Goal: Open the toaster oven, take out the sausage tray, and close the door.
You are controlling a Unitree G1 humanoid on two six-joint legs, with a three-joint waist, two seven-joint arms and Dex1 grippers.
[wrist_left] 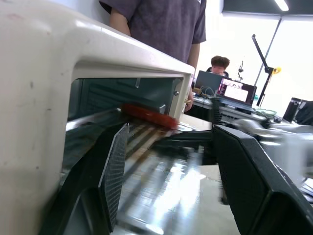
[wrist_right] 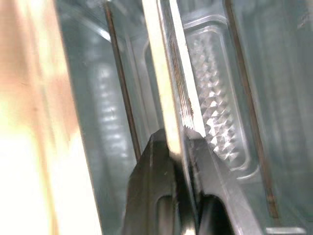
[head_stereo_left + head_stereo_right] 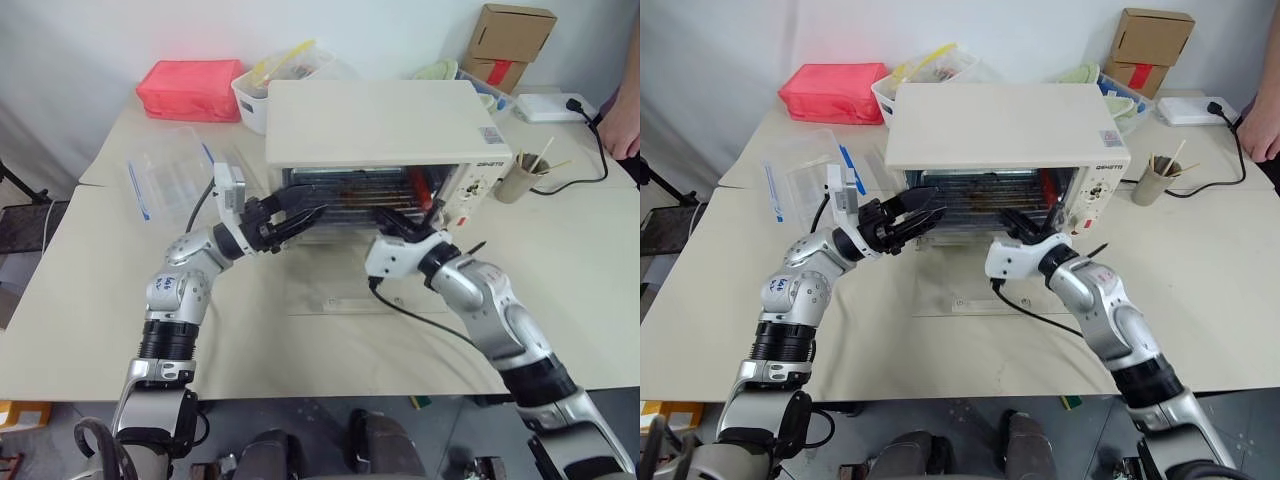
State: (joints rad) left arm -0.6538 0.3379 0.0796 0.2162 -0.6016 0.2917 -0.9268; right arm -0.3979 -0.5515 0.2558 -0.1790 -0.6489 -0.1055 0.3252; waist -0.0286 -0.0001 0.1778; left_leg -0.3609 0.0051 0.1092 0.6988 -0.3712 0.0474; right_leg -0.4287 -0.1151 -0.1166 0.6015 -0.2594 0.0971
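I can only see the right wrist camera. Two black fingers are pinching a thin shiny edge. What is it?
Observer: That's the rim of the shallow, shiny metal sausage tray, and the right gripper is shut on it.
Operator: Where is the tray?
Observer: At the mouth of the big cream-white toaster oven.
Operator: Is the door open?
Observer: Yes. The wide glass door is folded down flat over the table.
Operator: What's the other hand doing?
Observer: The left gripper is open at the tray's left end.
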